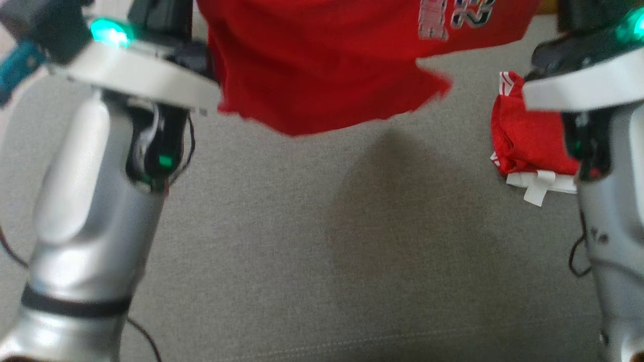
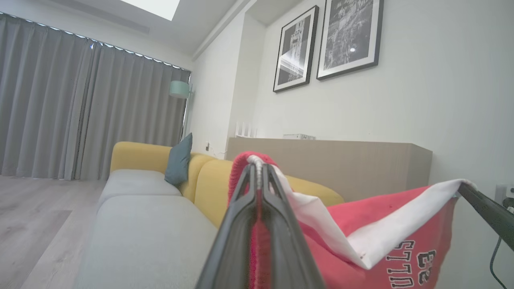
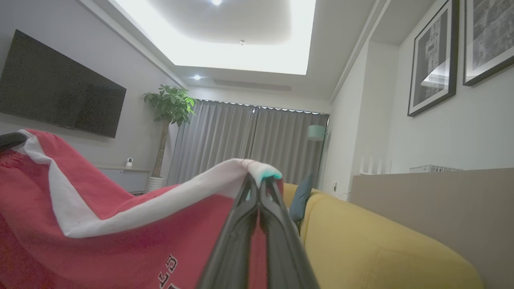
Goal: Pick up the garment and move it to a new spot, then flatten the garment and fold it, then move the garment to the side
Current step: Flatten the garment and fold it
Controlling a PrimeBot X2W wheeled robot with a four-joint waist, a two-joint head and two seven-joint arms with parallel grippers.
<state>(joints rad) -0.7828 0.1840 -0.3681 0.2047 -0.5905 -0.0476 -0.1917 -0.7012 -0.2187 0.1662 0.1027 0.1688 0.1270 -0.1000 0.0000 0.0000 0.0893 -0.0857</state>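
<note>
My left gripper (image 2: pixel 259 170) and right gripper (image 3: pixel 259 182) pinch the garment (image 3: pixel 120 257) at mid-frame. Head view adds a bundled red cloth (image 1: pixel 528 136), right

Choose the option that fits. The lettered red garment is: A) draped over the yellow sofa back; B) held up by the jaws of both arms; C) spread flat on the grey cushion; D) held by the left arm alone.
B: the left gripper and the right gripper each have jaws shut on the white edge of the red garment, which hangs above the grey cushion.
</note>
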